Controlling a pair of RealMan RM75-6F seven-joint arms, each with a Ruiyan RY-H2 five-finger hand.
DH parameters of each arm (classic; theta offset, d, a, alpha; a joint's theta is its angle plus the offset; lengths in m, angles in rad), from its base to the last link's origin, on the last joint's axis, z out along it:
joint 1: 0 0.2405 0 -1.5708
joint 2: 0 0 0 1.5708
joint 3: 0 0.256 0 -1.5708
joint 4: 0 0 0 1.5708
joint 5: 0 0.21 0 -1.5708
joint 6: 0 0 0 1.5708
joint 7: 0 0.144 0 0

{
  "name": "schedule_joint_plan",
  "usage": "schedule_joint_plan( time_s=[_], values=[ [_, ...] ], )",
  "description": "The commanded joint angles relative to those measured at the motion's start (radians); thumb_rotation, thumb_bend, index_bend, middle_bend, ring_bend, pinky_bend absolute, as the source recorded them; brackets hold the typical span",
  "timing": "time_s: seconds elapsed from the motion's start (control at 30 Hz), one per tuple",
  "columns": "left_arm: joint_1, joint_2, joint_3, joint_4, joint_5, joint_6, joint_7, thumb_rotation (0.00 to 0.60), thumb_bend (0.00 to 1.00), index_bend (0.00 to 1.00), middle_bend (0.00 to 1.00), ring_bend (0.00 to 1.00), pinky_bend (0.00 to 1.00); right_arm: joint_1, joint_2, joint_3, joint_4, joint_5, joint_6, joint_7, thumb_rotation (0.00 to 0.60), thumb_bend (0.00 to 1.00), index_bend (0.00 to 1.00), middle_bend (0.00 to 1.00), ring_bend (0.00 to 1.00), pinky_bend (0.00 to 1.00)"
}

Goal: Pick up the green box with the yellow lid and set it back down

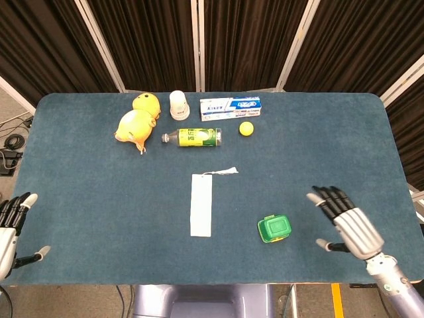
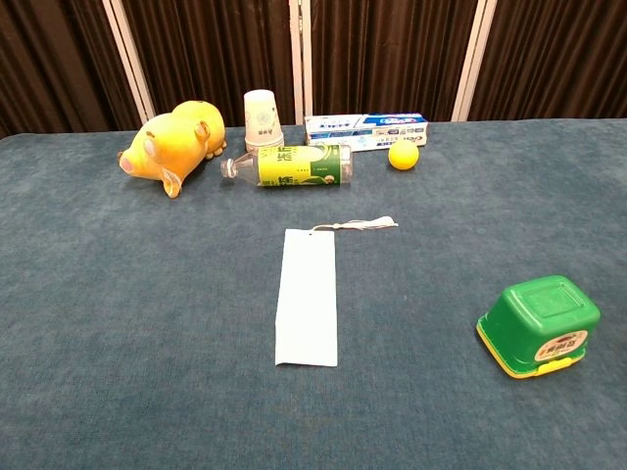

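The green box with the yellow lid [image 1: 274,228] [image 2: 539,324] rests on the blue table, lid side down, near the front right. My right hand [image 1: 348,222] hovers to the right of it, apart from it, fingers spread and holding nothing. My left hand [image 1: 10,228] stays at the table's front left corner, fingers apart and empty. Neither hand shows in the chest view.
A white paper strip with a string [image 1: 201,202] lies mid-table. At the back stand a yellow plush toy [image 1: 137,122], a white cup [image 1: 179,104], a toothpaste box [image 1: 230,107], a lying green bottle [image 1: 195,137] and a small yellow ball [image 1: 246,128].
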Motion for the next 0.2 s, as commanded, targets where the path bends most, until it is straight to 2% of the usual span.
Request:
schedule_joint_plan(
  time_s=[0.03,0.2],
  values=[
    [0.006,0.003,0.005,-0.003,0.012,0.008,-0.007,0.600,0.00,0.00,0.00,0.00,0.00,-0.101,0.018,0.050,-0.092,0.104,0.049,-0.164,0.600,0.00,0.00,0.00,0.00,0.00],
    [0.010,0.007,0.009,-0.005,0.020,0.009,-0.013,0.600,0.00,0.00,0.00,0.00,0.00,-0.153,-0.012,0.069,-0.075,0.103,0.091,-0.176,0.600,0.00,0.00,0.00,0.00,0.00]
  ],
)
